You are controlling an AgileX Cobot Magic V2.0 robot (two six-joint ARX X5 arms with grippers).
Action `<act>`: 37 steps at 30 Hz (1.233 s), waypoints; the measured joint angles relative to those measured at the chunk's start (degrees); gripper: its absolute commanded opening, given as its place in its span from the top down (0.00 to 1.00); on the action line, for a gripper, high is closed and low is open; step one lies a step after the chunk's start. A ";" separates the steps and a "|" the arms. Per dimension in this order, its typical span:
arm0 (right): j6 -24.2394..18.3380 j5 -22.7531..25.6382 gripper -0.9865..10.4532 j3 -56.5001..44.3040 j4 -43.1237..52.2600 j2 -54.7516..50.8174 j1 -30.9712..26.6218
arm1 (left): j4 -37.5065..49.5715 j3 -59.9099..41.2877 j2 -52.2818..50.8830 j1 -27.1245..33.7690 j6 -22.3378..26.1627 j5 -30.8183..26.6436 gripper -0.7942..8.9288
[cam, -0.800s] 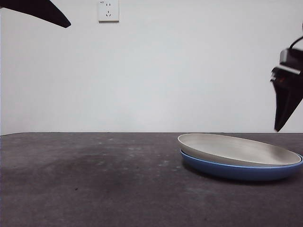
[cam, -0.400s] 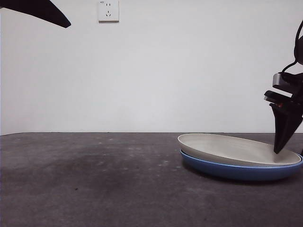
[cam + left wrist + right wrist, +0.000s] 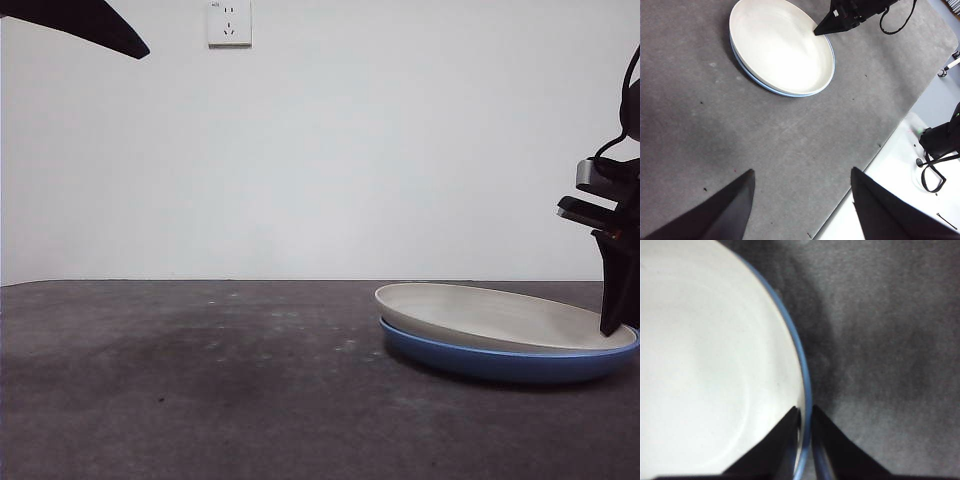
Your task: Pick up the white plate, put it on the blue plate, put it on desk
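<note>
The white plate [image 3: 500, 315] lies slightly tilted inside the blue plate [image 3: 500, 362] on the desk [image 3: 200, 380], at the right. My right gripper [image 3: 612, 330] has come down from the right edge onto the plates' right rim. In the right wrist view its jaws [image 3: 805, 410] straddle the rim, one over the white plate [image 3: 700, 365], one outside the blue plate [image 3: 806, 385], with only a thin gap between them. My left gripper [image 3: 801, 171] hangs open high above the desk, far from the white plate [image 3: 782, 45]; it is the black tip [image 3: 100, 30] at the top left corner.
A wall socket [image 3: 229, 22] sits high on the white back wall. In the left wrist view the desk's edge [image 3: 875, 145] runs diagonally, with a pale floor and black cables [image 3: 935, 165] beyond it.
My right gripper has come down from above the plates to their right rim. The plates and the left arm have not moved.
</note>
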 measured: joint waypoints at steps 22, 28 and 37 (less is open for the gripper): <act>5.44 -3.82 0.91 -0.02 3.93 -9.90 0.59 | -0.02 0.00 0.00 0.00 0.00 0.00 0.60; 7.91 -4.37 0.91 -0.02 5.53 -11.65 5.70 | 0.02 0.00 0.00 0.00 0.00 0.00 0.60; 12.39 -1.05 0.91 -0.02 11.41 -11.54 15.50 | 0.04 0.00 0.00 0.00 0.00 0.00 0.60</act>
